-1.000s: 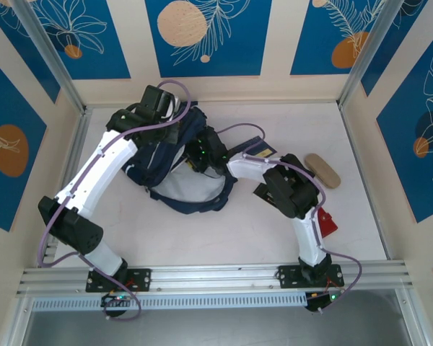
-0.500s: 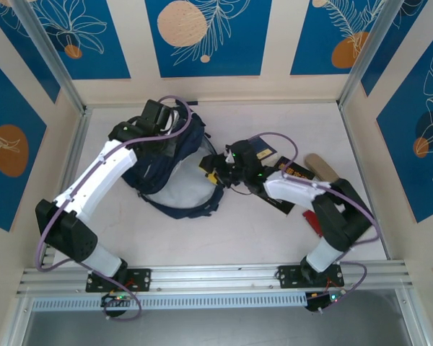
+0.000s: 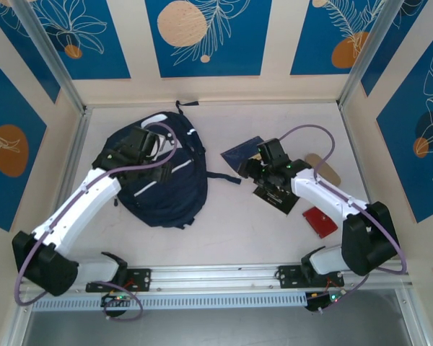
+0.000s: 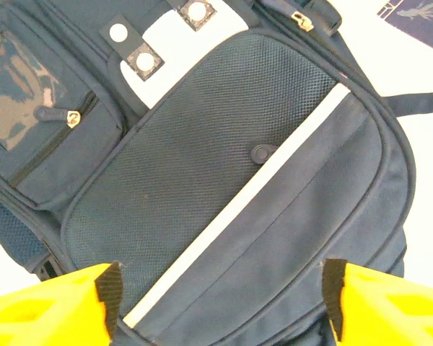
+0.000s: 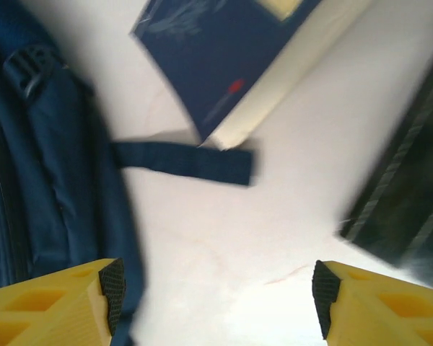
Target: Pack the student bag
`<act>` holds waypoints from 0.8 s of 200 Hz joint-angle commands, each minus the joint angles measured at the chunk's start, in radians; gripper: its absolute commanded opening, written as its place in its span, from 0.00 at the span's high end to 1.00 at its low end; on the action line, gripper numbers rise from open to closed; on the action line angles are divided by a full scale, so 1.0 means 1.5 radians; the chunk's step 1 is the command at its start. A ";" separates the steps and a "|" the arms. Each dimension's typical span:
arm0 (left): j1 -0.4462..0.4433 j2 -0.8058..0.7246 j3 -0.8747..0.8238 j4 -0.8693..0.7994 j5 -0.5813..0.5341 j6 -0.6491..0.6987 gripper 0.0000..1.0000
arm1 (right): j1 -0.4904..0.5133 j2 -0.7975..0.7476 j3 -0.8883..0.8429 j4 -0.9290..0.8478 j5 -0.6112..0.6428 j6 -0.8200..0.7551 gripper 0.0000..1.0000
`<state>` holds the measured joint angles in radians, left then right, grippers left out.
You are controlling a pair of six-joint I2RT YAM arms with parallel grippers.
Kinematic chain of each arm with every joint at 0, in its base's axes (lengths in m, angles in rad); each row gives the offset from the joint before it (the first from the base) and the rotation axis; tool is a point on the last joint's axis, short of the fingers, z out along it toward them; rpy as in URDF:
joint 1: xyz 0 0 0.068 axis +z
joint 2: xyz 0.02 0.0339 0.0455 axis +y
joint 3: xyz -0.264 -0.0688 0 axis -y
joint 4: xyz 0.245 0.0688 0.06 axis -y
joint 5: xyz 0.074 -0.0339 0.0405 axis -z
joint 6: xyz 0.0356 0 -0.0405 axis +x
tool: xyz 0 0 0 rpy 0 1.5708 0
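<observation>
Your left gripper (image 4: 220,303) has its yellow fingers (image 4: 50,306) spread wide with nothing between them. It hangs just above the backpack (image 3: 162,184), over the mesh pocket and the pale stripe. Your right gripper (image 5: 216,303) is spread wide too and holds nothing; under it is pale tabletop, with the backpack's edge off to one side. The backpack lies flat on the left half of the table (image 3: 231,234), top loop toward the far wall. One loose strap (image 3: 222,176) trails out to the corner of a blue book (image 3: 242,151) — touching it or just short, you cannot tell. Past the book, a flat black thing (image 3: 278,196) lies partly under your right arm, a small red thing (image 3: 321,220) sits near the table's front right, and a tan oblong (image 3: 325,169) shows behind the arm. The surface is smooth and off-white, shut in on three sides by cream walls with blue leaf-print panels, metal posts at the far corners, and the rail (image 3: 216,277) along the near edge holding both bases. Open tabletop runs along the near strip in front of the backpack, between backpack and book, and across the far right corner.
</observation>
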<state>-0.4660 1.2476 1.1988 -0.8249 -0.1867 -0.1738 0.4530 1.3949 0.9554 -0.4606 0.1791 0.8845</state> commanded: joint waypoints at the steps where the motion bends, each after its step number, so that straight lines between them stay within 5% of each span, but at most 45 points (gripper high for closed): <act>1: 0.009 -0.045 -0.028 0.040 -0.004 -0.067 0.11 | -0.036 0.036 0.047 -0.098 0.029 -0.051 0.26; 22: 0.009 -0.058 -0.028 0.039 -0.023 -0.098 0.03 | -0.061 0.092 0.088 -0.093 -0.032 -0.035 0.26; 70: 0.009 -0.057 -0.022 0.031 -0.032 -0.140 0.00 | -0.056 0.254 0.250 -0.116 -0.018 -0.018 0.28; 160: 0.009 -0.070 -0.031 -0.002 -0.026 -0.123 0.00 | -0.024 0.513 0.546 -0.224 -0.029 -0.183 0.31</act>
<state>-0.4648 1.1675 1.1629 -0.7940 -0.2146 -0.3748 0.4133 2.1178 1.7008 -0.7174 0.1528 0.7063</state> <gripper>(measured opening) 0.999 0.678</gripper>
